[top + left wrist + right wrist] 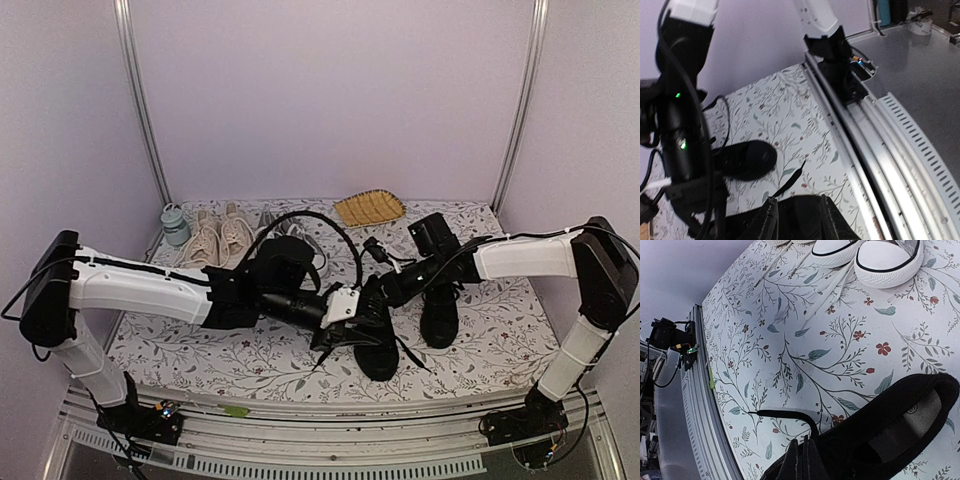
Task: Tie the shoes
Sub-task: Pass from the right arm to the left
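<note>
Two black sneakers lie on the floral cloth: the near shoe [377,352] and the other shoe [438,318] to its right. My left gripper [335,335] is open over the near shoe. In the left wrist view the left gripper [799,207] is above the black shoe [800,222]. A loose lace end [790,181] pokes out past one fingertip, and the other shoe [747,160] lies beyond. My right gripper [372,300] is shut on a black lace. In the right wrist view the right gripper [804,447] pinches the lace [785,414] beside the shoe's opening [890,435].
A beige pair [222,238] and a grey pair with white toe caps [885,260] stand at the back. A woven yellow tray [369,208] and a small teal jar [175,225] are also at the back. The metal rail [875,140] runs along the front edge.
</note>
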You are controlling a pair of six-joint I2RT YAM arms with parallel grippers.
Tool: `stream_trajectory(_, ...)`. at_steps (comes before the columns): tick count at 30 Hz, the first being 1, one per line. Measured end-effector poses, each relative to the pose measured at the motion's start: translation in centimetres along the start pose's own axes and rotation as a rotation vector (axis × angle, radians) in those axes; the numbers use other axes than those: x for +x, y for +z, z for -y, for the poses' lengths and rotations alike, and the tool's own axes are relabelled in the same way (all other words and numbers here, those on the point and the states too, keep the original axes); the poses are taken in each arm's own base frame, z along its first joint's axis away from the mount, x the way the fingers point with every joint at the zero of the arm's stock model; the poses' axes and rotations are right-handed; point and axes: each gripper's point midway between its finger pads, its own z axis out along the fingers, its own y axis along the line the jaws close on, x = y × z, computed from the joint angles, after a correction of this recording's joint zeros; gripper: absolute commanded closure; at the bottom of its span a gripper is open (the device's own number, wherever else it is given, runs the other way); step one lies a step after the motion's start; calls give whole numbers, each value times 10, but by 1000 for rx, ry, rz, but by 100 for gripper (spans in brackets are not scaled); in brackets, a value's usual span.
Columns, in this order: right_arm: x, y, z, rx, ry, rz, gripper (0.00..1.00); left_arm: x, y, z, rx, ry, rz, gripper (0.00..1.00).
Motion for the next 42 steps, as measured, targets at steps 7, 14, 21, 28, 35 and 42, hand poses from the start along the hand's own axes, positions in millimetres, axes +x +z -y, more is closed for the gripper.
stream_trajectory(7, 4, 15, 8, -19, 16, -35, 99, 102, -35, -43, -155, -156, -126, 46)
stream_trajectory(14, -9, 15, 1, -48, -20, -15, 99, 161, -24, -65, -222, -241, -160, 41)
stream_trajectory(21, -9, 15, -2, -65, -29, -17, 99, 176, 7, -84, -215, -270, -131, 52)
stream_trajectory(28, -9, 15, -3, -73, -34, -16, 98, 176, 14, -89, -216, -295, -109, 76)
stream_trajectory(35, -10, 15, -4, -74, -34, -17, 70, 171, 15, -93, -228, -309, -81, 98)
stream_trajectory(42, -22, 2, -4, -51, -38, 9, 57, 172, 15, -95, -240, -310, -81, 99)
